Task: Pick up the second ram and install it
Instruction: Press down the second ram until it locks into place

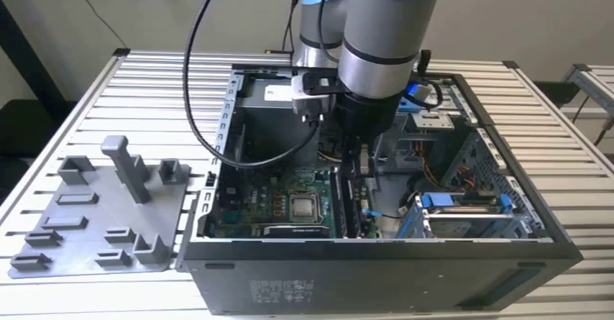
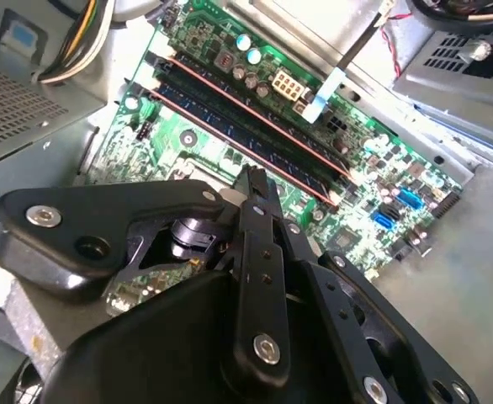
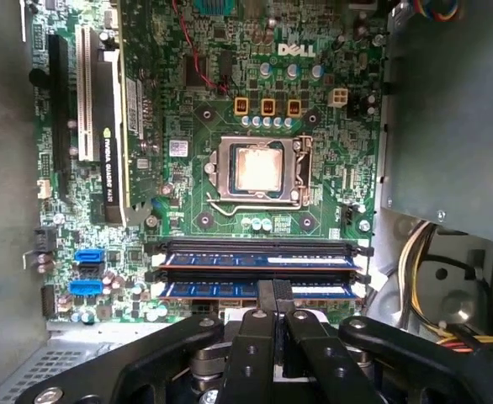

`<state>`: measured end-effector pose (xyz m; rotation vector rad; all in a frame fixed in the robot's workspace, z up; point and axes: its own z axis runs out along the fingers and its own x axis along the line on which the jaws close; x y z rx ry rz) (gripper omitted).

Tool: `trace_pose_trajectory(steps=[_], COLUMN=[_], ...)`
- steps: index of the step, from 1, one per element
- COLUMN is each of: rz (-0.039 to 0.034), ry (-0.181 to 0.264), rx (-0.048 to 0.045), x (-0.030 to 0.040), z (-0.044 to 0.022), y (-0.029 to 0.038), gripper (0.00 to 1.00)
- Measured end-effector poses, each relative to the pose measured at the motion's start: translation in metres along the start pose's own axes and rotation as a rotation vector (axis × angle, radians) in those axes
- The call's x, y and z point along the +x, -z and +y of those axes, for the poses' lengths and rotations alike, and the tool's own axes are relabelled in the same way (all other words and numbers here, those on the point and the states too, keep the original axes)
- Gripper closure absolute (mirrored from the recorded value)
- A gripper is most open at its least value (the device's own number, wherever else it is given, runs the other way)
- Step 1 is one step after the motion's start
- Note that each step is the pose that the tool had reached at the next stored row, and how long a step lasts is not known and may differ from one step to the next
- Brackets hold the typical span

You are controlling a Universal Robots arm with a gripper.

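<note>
Two dark memory sticks stand edge-up in the long black slots of the green motherboard (image 3: 188, 101). The second ram (image 3: 213, 290) is the stick nearer my fingers; in the second wrist view the second ram (image 2: 198, 119) runs diagonally beside the first stick. My gripper (image 3: 274, 293) is shut, and its joined fingertips are in the air above the memory sticks, touching neither. In the second wrist view the gripper (image 2: 251, 178) points down at the same sticks. In the exterior view the gripper (image 1: 353, 183) reaches down inside the open computer case (image 1: 384, 277).
A grey fixture plate (image 1: 86, 226) with upright posts lies at the exterior view's left of the case. Inside are the processor socket (image 3: 257, 168), an upright expansion card (image 3: 108, 126), a cable bundle (image 3: 423, 269) and a blue-handled drive cage (image 1: 461, 205). A black cable (image 1: 206, 119) loops from the arm.
</note>
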<state>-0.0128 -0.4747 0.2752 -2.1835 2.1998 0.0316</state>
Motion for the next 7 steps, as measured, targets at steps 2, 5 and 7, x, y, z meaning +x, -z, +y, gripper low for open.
trace_pose_trajectory(steps=[2,5,7], rz=[-0.0001,0.0001,0.0001], ry=[0.000,0.000,0.000], rx=[0.0000,0.0000,-0.0001], x=[0.0000,0.0000,0.0000], z=[0.0000,0.0000,0.0000], y=[0.0001,0.0005,0.0006], gripper=[0.89,0.89,0.89])
